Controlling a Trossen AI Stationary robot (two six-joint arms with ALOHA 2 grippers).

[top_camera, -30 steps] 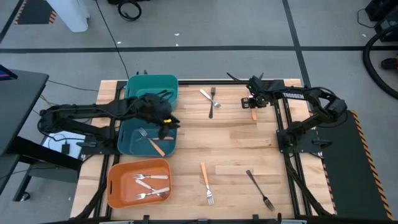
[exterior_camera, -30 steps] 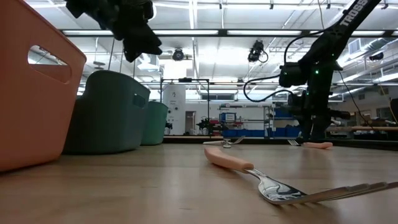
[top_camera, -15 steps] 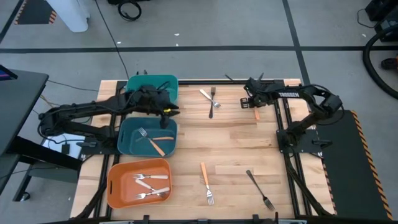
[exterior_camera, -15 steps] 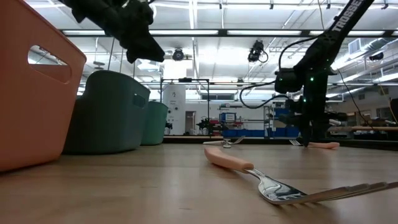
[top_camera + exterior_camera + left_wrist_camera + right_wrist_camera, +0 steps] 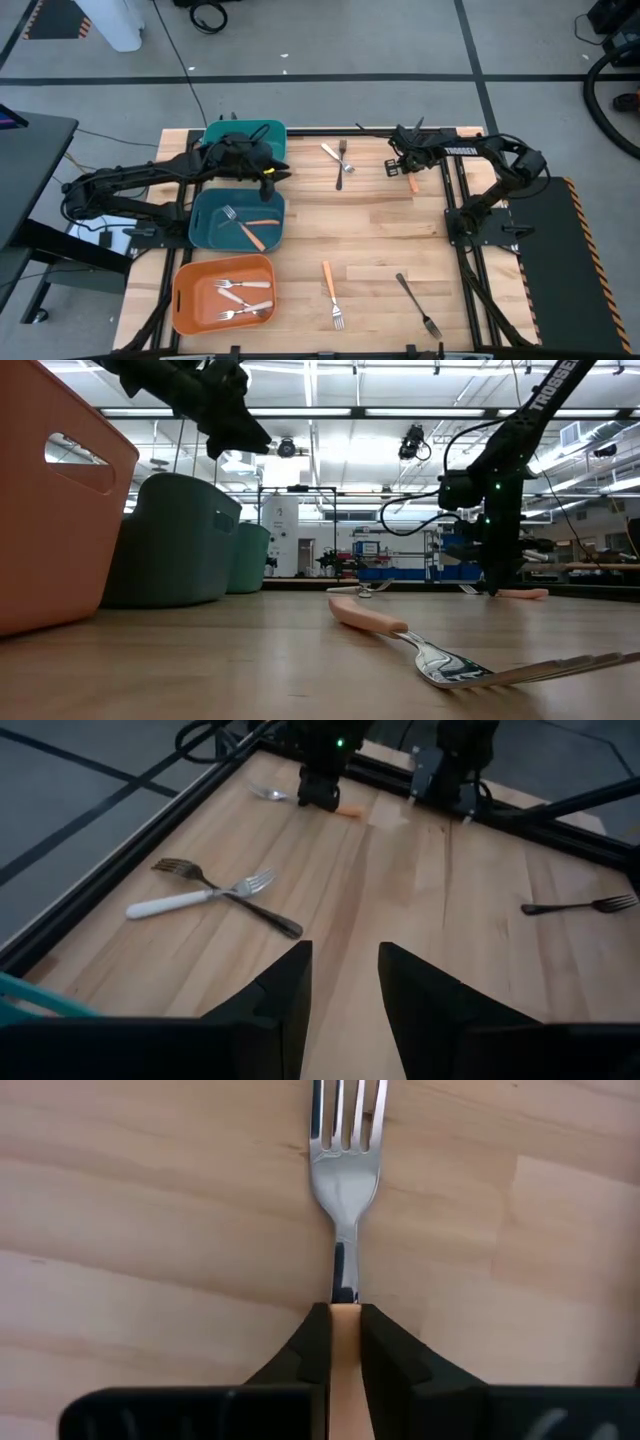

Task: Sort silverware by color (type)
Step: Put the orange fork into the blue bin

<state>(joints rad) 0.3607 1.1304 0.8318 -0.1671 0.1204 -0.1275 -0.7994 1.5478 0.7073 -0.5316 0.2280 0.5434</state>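
Orange bin [image 5: 190, 300]: near left corner of the table [image 5: 380, 220], holding cream-handled forks [image 5: 243, 296].
Middle teal bin [image 5: 205, 235]: just beyond it, holding orange-handled forks [image 5: 245, 228].
Far teal bin [image 5: 270, 132]: far left, partly hidden by the left arm.
Crossed pair: a cream-handled fork [image 5: 195, 895] and a black fork [image 5: 230, 898] at the far middle.
Near edge: an orange-handled fork on the table [image 5: 331, 292] and another black one [image 5: 416, 304], well apart.
Right gripper [image 5: 343, 1320]: far right, fingers pressed on the orange handle of a silver fork [image 5: 346, 1160], seemingly flat on the wood.
Left gripper [image 5: 342, 982]: part open, empty, over the teal bins.
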